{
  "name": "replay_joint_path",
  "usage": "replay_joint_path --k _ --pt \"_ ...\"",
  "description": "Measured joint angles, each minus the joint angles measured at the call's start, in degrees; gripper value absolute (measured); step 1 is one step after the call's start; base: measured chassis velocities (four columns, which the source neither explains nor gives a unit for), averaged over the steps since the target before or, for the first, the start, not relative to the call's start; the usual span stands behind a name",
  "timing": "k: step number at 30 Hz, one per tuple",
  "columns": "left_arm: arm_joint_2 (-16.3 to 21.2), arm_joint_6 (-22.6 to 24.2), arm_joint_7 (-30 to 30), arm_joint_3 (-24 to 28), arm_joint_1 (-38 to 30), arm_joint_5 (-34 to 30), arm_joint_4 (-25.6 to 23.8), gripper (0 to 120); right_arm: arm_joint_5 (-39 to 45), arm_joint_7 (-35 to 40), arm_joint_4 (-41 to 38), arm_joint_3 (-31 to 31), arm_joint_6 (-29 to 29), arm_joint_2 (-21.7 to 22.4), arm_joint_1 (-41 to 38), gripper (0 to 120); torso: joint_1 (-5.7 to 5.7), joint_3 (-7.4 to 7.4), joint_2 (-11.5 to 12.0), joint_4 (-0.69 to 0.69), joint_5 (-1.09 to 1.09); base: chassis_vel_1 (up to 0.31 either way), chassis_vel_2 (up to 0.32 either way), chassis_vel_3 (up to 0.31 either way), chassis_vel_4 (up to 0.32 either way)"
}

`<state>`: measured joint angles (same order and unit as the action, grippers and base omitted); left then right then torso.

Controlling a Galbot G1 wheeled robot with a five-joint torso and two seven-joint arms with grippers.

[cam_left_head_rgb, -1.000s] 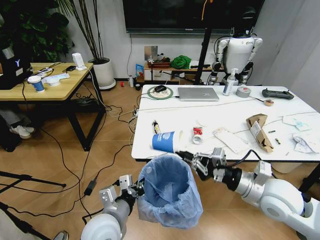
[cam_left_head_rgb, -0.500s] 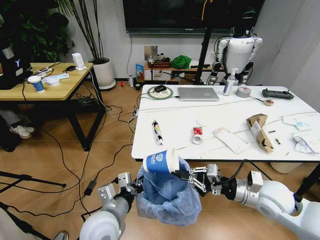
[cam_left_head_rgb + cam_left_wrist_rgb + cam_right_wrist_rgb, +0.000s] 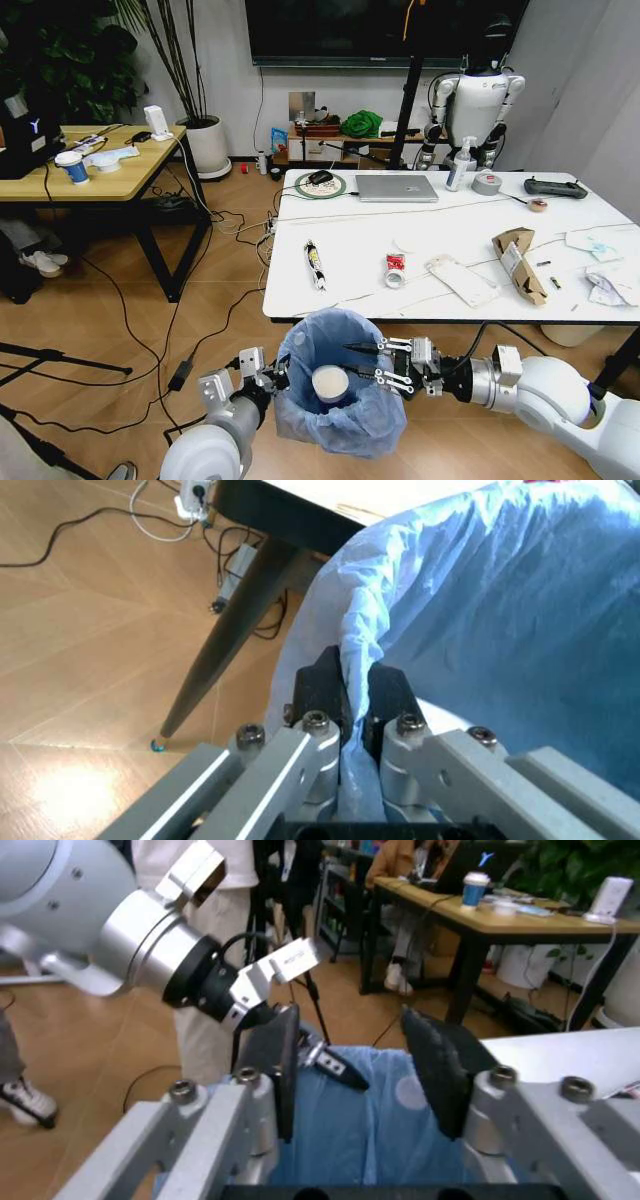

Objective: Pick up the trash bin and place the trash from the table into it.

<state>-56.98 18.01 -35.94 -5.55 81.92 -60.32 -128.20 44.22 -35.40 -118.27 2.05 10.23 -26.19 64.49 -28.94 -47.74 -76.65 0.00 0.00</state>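
The trash bin [image 3: 340, 405], lined with a crinkly light-blue bag, hangs just below the front edge of the white table [image 3: 350, 230]. My left gripper [image 3: 268, 377] is shut on the bin's left rim; its fingers pinch the bag edge [image 3: 345, 682]. My right gripper [image 3: 362, 362] stands open over the bin's mouth, with nothing between its fingers [image 3: 355, 1057]. The blue-white paper cup [image 3: 330, 383] lies inside the bin, mouth up. On the table lie a black-white tube wrapper [image 3: 315, 264], a red wrapper [image 3: 396, 268], white paper [image 3: 462, 280], a torn cardboard box [image 3: 520, 262] and tissues [image 3: 608, 286].
A grey laptop [image 3: 396, 187], a tape roll [image 3: 487, 183], a spray bottle [image 3: 459, 165] and a controller [image 3: 555, 187] sit at the table's far side. A wooden desk [image 3: 90, 165] stands at the left. Cables [image 3: 215, 300] trail across the floor. A black table leg [image 3: 230, 630] runs beside the bin.
Half a second ago my right gripper held the paper cup over the bin. It has opened and the cup now lies inside. The left gripper kept hold of the rim.
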Motion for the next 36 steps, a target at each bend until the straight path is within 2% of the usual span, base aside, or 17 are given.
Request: replay_joint_path --k 1,3,4,7,9,11,15,17,22,24,30,36 --pt "0.0 0.0 0.0 0.0 0.0 0.0 0.0 0 0.0 0.0 0.0 0.0 0.0 0.0 0.0 39 0.00 0.00 0.0 0.00 0.00 0.000 0.000 0.000 0.000" --pt "0.2 0.0 0.0 -0.6 0.7 0.4 -0.1 0 2.8 1.6 0.1 1.0 0.4 -0.6 -0.6 48 0.00 0.00 0.0 0.00 -0.01 0.000 0.000 0.000 0.000" --pt "0.3 0.0 0.2 -1.3 1.6 0.8 -0.3 0 4.5 3.8 1.0 2.2 0.4 -1.7 -1.7 56 0.00 0.00 0.0 0.00 -0.02 0.000 0.000 0.000 0.000" --pt "0.3 0.0 0.5 -2.7 3.3 1.7 -0.9 0 7.1 10.4 3.9 3.1 0.2 -5.5 -4.3 68 0.00 0.00 0.0 0.01 0.01 0.000 0.000 0.000 0.000" --pt "0.3 0.0 0.6 -3.0 3.6 1.9 -1.0 0 7.5 12.1 4.6 3.1 0.1 -6.4 -4.8 70 0.00 0.00 0.0 0.01 0.02 0.000 0.000 0.000 0.000" --pt "0.0 0.0 0.7 -4.2 4.5 2.3 -1.7 0 8.0 19.2 7.7 2.2 0.0 -10.5 -7.1 82 0.00 0.00 0.0 0.01 -0.01 0.000 0.000 0.000 0.000" --pt "0.3 0.4 0.7 -5.4 5.7 2.3 -2.6 0 7.7 26.0 11.0 -2.4 -0.1 -16.1 -11.2 97 0.00 0.00 0.0 0.00 0.00 0.000 0.000 0.000 0.000" --pt "0.4 0.4 0.7 -5.6 5.9 2.3 -2.7 0 7.7 26.6 11.3 -3.0 -0.4 -16.6 -11.7 98 0.00 0.00 0.0 0.00 -0.01 0.000 0.000 0.000 0.000" --pt "1.7 0.6 0.7 -7.9 8.4 2.7 -4.0 0 5.7 36.9 14.1 -11.5 -6.9 -22.0 -20.3 100 0.00 0.00 0.0 0.02 -0.02 0.000 0.000 0.000 0.000" --pt "1.9 0.6 0.7 -8.1 8.7 2.8 -4.1 0 5.6 37.4 14.4 -12.0 -7.4 -22.3 -21.0 100 0.00 0.00 0.0 0.02 -0.02 0.000 0.000 0.000 0.000" --pt "3.4 0.0 0.4 -10.6 11.9 4.8 -5.1 0 5.7 42.1 19.1 -18.6 -14.1 -25.5 -27.8 100 0.00 0.00 0.0 0.01 -0.01 0.000 0.000 0.000 0.000" --pt "3.4 -0.9 0.4 -11.3 13.3 6.8 -5.0 0 5.3 43.0 22.4 -21.8 -15.3 -27.3 -29.1 100 0.00 0.00 0.0 0.01 0.00 0.000 0.000 0.000 0.000"
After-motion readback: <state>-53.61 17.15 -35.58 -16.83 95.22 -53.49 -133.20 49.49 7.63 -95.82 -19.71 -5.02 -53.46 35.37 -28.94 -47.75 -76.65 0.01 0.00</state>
